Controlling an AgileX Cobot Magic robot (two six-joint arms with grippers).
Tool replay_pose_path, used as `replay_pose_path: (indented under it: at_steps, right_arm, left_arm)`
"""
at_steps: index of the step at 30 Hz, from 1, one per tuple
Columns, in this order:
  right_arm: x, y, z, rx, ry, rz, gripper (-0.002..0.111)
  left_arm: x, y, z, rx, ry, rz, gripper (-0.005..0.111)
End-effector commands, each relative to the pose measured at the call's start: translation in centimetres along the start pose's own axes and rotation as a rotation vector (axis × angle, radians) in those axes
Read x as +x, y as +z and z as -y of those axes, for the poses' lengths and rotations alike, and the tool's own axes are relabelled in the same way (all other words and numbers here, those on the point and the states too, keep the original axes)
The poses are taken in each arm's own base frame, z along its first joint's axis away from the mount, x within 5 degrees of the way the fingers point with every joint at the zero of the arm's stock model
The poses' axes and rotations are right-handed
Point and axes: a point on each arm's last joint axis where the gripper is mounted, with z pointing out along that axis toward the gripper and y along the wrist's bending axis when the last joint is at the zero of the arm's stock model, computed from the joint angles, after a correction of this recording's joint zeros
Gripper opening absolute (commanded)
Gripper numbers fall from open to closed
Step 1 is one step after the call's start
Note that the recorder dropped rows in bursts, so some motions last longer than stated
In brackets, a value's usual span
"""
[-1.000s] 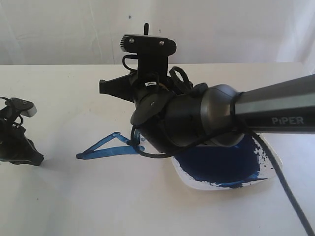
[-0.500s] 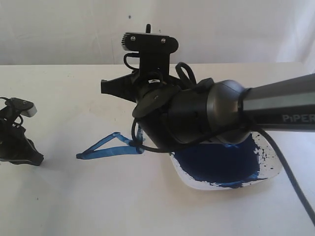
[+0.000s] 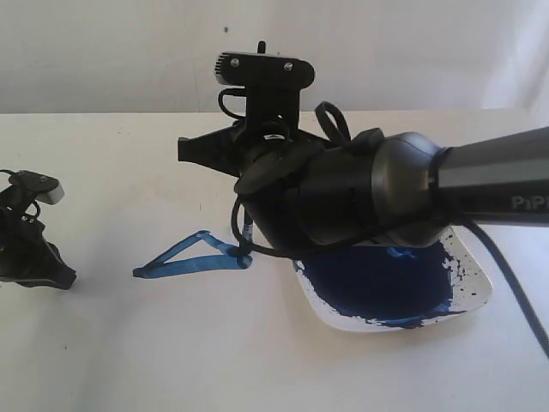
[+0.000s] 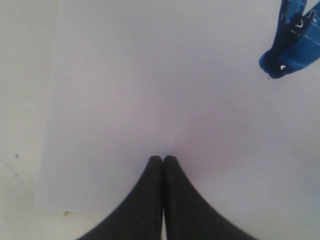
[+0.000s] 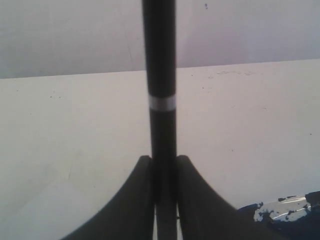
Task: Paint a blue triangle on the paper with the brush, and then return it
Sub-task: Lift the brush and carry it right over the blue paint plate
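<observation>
Two jaw states: right gripper (image 5: 162,161) clamped on the upright brush (image 5: 160,75); left gripper (image 4: 163,159) pressed together, empty. The blue triangle (image 3: 193,256) sits on the paper (image 3: 129,343) beside the dish (image 3: 477,287). Risk: wet bristles smear it if swung low.

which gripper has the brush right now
The right gripper: it is clamped on the brush by its black handle. The left gripper is shut on nothing, above the paper.
</observation>
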Motion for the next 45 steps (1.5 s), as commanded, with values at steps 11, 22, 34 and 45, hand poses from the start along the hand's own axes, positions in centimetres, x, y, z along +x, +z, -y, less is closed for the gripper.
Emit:
replay_pose_path:
  at_steps: [11, 22, 34, 45]
  right_arm:
    - [-2.0, -1.5, 0.7, 0.019, 0.01, 0.021, 0.0]
    - [-7.2, -5.5, 2.3, 0.039, -0.154, 0.151, 0.0]
    - [-12.5, -11.2, 8.5, 0.269, -0.19, 0.173, 0.0]
    - [-17.7, -14.1, 14.6, 0.133, -0.168, 0.341, 0.0]
  left_arm:
    - [0.1, 0.1, 0.5, 0.027, -0.009, -0.01, 0.0]
    - [-0.1, -0.1, 0.6, 0.028, -0.035, 0.016, 0.0]
    - [-3.6, -9.6, 4.3, 0.094, 0.044, 0.244, 0.0]
    - [-1.7, -14.0, 7.7, 0.061, 0.104, 0.418, 0.0]
